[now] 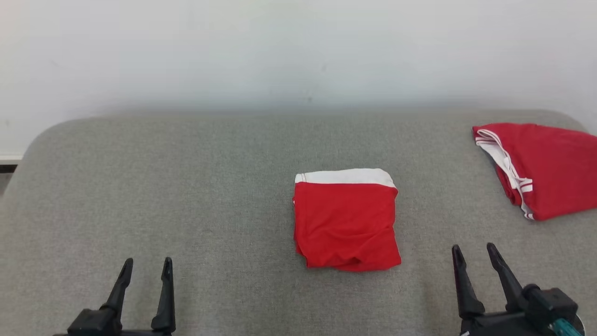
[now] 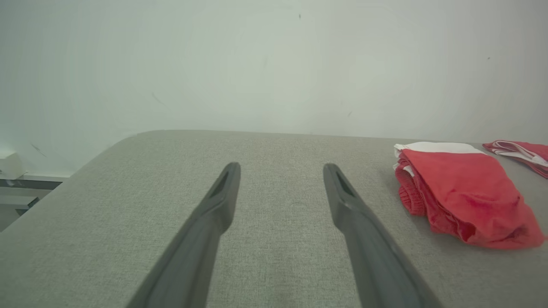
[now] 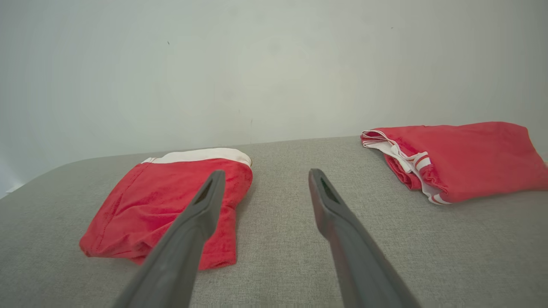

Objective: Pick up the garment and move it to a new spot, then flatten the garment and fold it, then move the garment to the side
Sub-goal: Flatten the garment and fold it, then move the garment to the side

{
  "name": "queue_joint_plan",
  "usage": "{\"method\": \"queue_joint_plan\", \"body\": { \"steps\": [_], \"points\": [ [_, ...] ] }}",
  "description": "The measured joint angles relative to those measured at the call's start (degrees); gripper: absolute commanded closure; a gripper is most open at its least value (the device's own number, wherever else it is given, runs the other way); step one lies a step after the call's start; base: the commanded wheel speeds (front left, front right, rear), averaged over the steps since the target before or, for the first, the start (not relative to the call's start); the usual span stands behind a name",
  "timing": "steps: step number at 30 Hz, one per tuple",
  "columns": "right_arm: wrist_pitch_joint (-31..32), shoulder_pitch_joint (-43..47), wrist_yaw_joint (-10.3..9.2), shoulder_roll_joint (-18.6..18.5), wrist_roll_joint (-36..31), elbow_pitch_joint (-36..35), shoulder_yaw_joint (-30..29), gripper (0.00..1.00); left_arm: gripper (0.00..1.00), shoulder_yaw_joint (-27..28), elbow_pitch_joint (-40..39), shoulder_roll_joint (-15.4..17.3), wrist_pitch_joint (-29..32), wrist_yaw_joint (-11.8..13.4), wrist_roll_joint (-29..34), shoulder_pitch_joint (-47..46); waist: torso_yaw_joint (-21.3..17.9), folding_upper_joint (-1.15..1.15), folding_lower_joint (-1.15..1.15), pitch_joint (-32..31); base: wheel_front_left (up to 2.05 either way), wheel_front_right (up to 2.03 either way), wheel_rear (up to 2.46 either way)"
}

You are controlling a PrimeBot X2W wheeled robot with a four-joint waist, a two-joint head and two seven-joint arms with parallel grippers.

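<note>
A red garment [image 1: 346, 221] with a white band along its far edge lies folded into a small square at the middle of the grey table [image 1: 210, 186]. It also appears at the right of the left wrist view [image 2: 462, 192] and at the left of the right wrist view [image 3: 162, 205]. My left gripper [image 1: 147, 261] stands open near the front edge, well left of the garment, holding nothing. My right gripper [image 1: 473, 249] is open too, just right of and nearer than the garment, apart from it.
A second red garment [image 1: 541, 165] with white striped trim lies folded at the table's far right, also in the right wrist view [image 3: 454, 158]. A pale wall [image 1: 298, 51] rises behind the table. The table's left corner is rounded, with floor beyond it.
</note>
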Motion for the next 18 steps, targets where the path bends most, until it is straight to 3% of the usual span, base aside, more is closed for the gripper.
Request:
{"method": "queue_joint_plan", "body": {
  "steps": [18],
  "points": [
    [1.57, 4.27, 0.0, 1.63, -2.49, -2.43, -3.27, 0.0, 0.0, 0.98, -3.13, 0.08, 0.0, 0.98, 0.65, 3.23, 1.19, 0.0, 0.01, -1.53, 0.0, 0.0, 0.0]
  ]
}}
